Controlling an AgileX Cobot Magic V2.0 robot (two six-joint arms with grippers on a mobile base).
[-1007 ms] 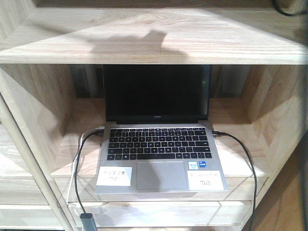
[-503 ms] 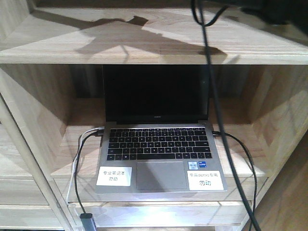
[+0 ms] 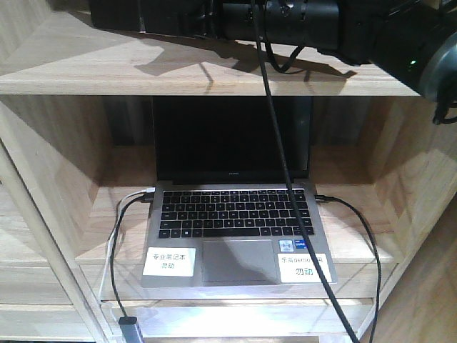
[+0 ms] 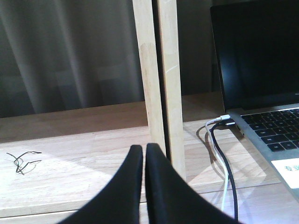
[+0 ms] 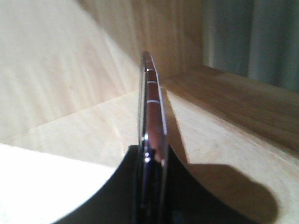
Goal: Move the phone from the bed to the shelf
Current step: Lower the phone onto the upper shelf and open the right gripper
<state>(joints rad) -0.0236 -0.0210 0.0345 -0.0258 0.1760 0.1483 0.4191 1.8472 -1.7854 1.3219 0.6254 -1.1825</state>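
Exterior front-facing view: black arm (image 3: 300,21) spans the top plank of the shelf (image 3: 64,71) at 12 o'clock; laptop (image 3: 235,221) sits in the compartment below. Left wrist view: left tool (image 4: 144,154), fingers together, holds nothing. Right wrist view: right tool (image 5: 152,161) clamps the phone (image 5: 152,102) edge-on above the plank.

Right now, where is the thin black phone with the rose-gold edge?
In the right wrist view, the phone stands on edge, clamped in the right gripper above the pale wooden shelf.
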